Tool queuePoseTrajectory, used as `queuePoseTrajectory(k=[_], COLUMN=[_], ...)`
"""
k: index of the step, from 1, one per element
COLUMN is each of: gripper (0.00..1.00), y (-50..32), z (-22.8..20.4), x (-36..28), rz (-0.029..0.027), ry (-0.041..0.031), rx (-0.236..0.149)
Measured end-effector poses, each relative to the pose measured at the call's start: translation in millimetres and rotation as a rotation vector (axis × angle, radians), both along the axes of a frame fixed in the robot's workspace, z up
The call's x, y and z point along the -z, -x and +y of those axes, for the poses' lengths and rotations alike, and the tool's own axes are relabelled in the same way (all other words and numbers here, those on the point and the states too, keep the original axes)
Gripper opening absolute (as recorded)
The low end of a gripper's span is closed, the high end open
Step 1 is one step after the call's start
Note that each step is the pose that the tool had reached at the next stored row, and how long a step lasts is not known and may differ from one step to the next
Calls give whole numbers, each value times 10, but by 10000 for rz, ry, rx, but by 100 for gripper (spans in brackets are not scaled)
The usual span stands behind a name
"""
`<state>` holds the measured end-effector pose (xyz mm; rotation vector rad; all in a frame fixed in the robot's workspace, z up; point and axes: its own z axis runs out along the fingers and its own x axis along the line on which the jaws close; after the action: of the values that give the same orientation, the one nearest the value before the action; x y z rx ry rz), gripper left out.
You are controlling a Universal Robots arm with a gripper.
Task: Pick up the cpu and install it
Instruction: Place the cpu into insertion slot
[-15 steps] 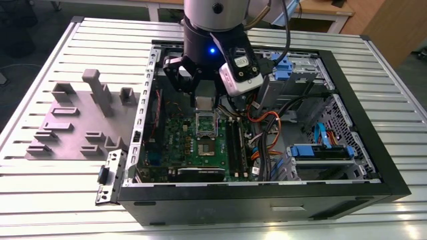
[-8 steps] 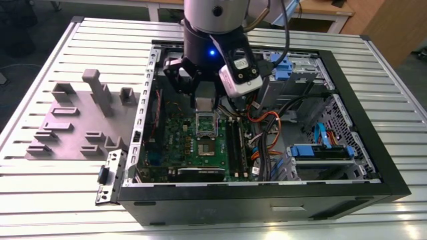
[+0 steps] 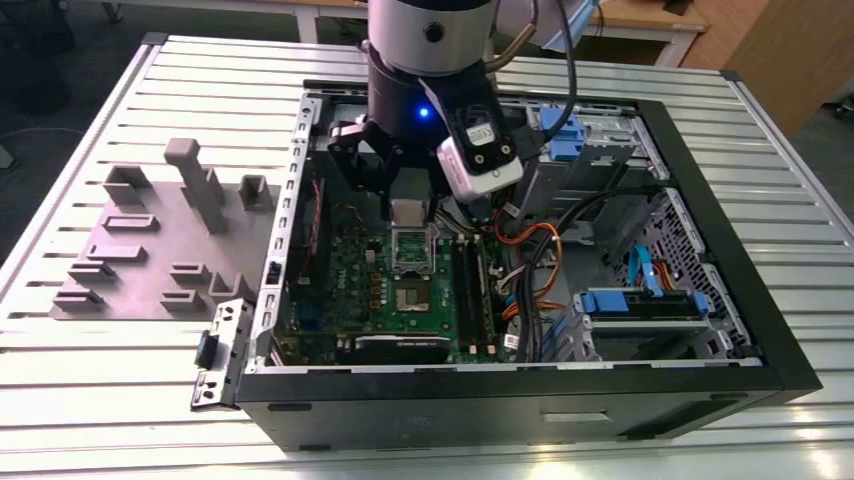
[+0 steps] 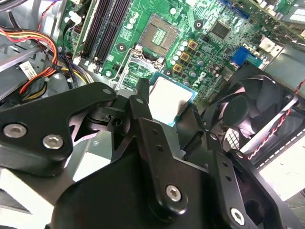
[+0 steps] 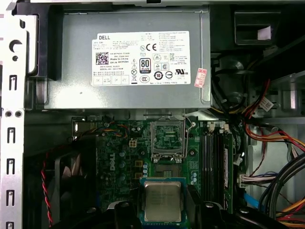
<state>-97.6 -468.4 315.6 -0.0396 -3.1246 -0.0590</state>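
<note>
Gripper (image 3: 407, 208) clamps the cpu (image 5: 163, 202): pickup done. Socket (image 3: 411, 250), at its exterior-view 6 o'clock, seemingly empty; cpu not installed.

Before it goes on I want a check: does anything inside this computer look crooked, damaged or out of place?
Nothing stands out. The claw holds the cpu flat, square with the open socket on the board, and no cable lies across the socket.

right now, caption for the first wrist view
The cpu held in the jaws over the green motherboard, near its socket
</note>
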Motion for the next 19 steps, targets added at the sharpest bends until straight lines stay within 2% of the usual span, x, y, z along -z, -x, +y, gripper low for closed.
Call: queuePoseTrajectory(k=[19], gripper=[47], y=[0], z=[0], x=[96], rz=[0], ry=[1], rx=[0])
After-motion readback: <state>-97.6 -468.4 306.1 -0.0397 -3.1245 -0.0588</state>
